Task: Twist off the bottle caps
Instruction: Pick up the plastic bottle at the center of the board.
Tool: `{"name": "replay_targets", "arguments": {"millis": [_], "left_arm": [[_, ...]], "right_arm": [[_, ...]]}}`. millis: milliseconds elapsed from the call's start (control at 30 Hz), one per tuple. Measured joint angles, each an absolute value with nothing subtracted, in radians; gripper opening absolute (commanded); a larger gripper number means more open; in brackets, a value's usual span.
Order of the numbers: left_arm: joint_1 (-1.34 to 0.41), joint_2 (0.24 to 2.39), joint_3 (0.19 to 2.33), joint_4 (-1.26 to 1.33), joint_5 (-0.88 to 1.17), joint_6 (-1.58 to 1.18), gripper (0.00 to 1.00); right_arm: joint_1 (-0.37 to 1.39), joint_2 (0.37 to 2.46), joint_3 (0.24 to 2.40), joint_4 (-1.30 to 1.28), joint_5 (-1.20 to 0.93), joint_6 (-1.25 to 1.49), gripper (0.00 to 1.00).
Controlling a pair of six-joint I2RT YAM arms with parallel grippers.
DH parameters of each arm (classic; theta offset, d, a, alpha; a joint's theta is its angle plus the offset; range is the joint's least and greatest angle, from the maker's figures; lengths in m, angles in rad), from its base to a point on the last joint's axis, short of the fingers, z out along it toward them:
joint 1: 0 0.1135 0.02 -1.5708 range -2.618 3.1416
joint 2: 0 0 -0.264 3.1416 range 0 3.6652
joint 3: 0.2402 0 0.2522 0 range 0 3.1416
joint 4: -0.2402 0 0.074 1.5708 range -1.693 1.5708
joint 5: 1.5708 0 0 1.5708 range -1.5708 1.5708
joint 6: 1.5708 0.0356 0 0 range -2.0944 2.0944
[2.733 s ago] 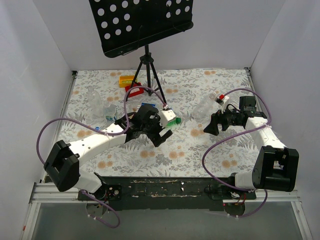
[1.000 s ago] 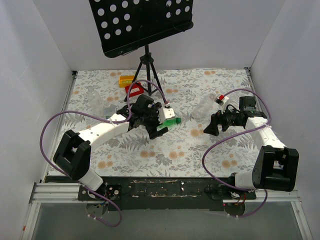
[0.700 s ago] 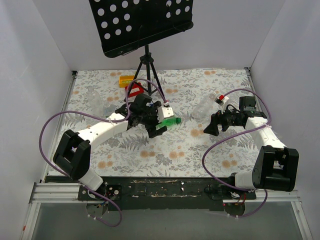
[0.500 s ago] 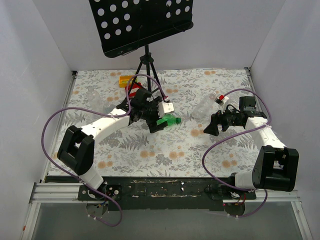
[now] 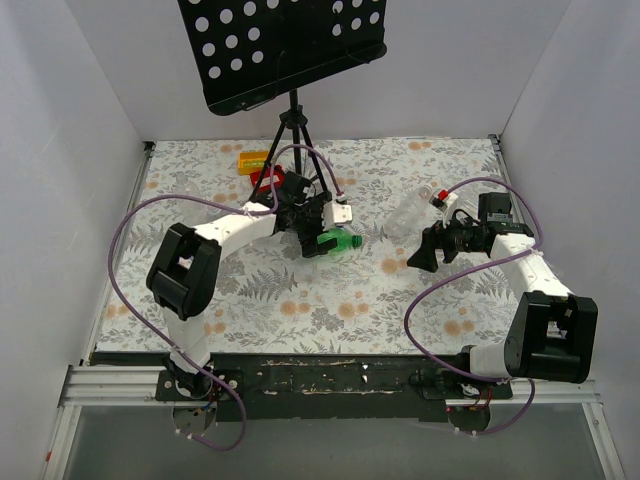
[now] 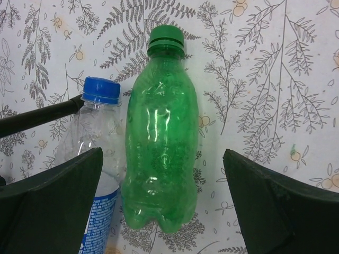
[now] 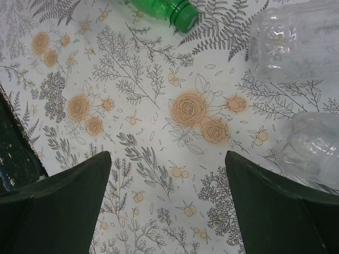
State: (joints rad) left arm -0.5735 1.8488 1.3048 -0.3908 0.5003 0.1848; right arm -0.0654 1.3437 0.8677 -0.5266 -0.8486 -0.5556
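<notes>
A green bottle [image 6: 161, 143] with a green cap [image 6: 166, 39] lies on the flowered cloth, cap pointing away from my left wrist. My left gripper [image 6: 164, 211] is open and hangs above the bottle's base, one finger [image 6: 53, 201] on each side, apart from it. Beside the green bottle lies a clear bottle [image 6: 95, 137] with a blue cap [image 6: 100, 90]. From above, the left gripper [image 5: 318, 238] sits over the green bottle [image 5: 338, 242]. My right gripper [image 5: 418, 250] is open over bare cloth, near clear bottles [image 5: 405, 213]. The right wrist view shows the open right gripper [image 7: 167, 211], the green cap [image 7: 185, 18] and a clear bottle [image 7: 296, 42].
A black tripod stand [image 5: 293, 130] rises at the back centre; one leg [image 6: 37, 116] runs beside the blue-capped bottle. Red and yellow blocks [image 5: 258, 165] lie behind the left gripper. More clear bottles [image 5: 190, 203] lie at the left. White walls enclose the table.
My left arm has swung toward the back and turned, bringing its open gripper over the green bottle. The right arm has not moved.
</notes>
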Motion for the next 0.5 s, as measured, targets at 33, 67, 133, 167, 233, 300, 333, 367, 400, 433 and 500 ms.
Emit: {"name": "replay_targets", "arguments": {"millis": [33,67,133,167,233,300,333,367,400,433,500], "left_arm": [[-0.571,1.861,1.316,-0.395,0.502,0.190,0.98],[-0.570,1.874,1.327,-0.400,0.502,0.195,0.98],[-0.570,1.892,1.338,-0.403,0.504,0.202,0.98],[-0.570,1.897,1.338,-0.406,0.505,0.202,0.97],[-0.570,1.905,1.338,-0.410,0.505,0.202,0.95],[-0.572,1.914,1.338,-0.411,0.502,0.202,0.93],[-0.572,1.917,1.338,-0.410,0.499,0.201,0.91],[-0.574,1.922,1.338,-0.410,0.493,0.200,0.90],[-0.578,1.926,1.338,-0.411,0.486,0.198,0.89],[-0.580,1.930,1.338,-0.411,0.478,0.196,0.88],[-0.587,1.932,1.336,-0.410,0.462,0.192,0.86]], "right_arm": [[-0.065,1.344,0.868,-0.527,-0.849,-0.556,0.96],[-0.065,1.344,0.868,-0.527,-0.849,-0.556,0.97],[-0.065,1.344,0.868,-0.529,-0.850,-0.556,0.96],[-0.065,1.344,0.868,-0.529,-0.852,-0.556,0.97],[-0.065,1.344,0.868,-0.529,-0.853,-0.557,0.97],[-0.065,1.344,0.868,-0.529,-0.856,-0.557,0.97],[-0.065,1.345,0.868,-0.529,-0.857,-0.557,0.97],[-0.065,1.346,0.870,-0.530,-0.859,-0.557,0.96],[-0.065,1.347,0.871,-0.530,-0.860,-0.557,0.97],[-0.065,1.349,0.871,-0.531,-0.860,-0.558,0.96],[-0.065,1.350,0.872,-0.532,-0.860,-0.558,0.97]]}}
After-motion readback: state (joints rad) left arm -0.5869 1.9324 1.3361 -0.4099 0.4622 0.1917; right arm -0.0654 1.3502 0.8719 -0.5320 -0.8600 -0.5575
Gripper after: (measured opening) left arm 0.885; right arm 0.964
